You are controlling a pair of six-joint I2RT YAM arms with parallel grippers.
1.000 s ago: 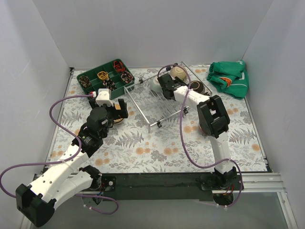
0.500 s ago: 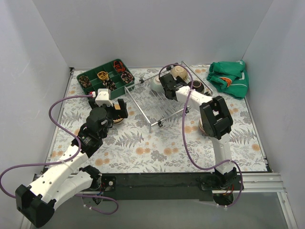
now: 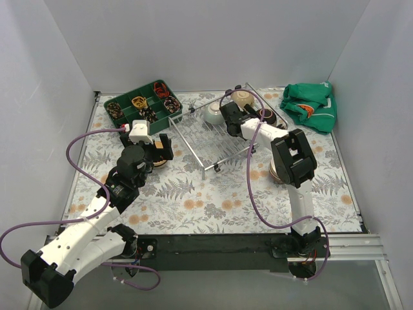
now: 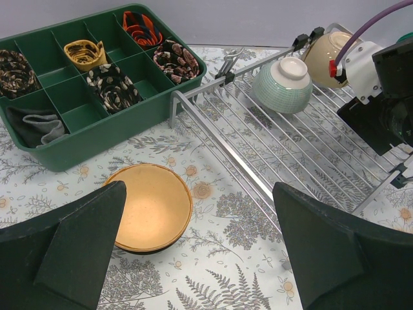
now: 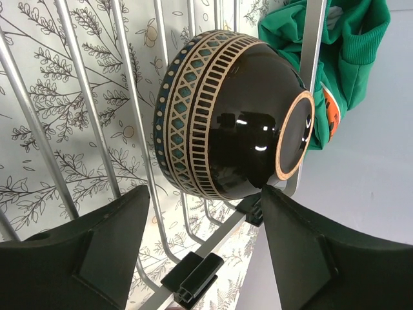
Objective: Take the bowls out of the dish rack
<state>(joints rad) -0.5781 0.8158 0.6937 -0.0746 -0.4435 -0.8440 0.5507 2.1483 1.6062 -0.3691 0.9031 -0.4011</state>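
Across the fern-print bench our right hand has slid to the dark brown bowl at the edge of the dish rack, spread, not yet gripping; likely next out. Our left hand hangs spread above a tan bowl.

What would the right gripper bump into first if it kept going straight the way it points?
The dark brown bowl, lying upside down on the dish rack, straight ahead of the right gripper, whose jaws stand open. How near it is, the wrist view cannot settle.
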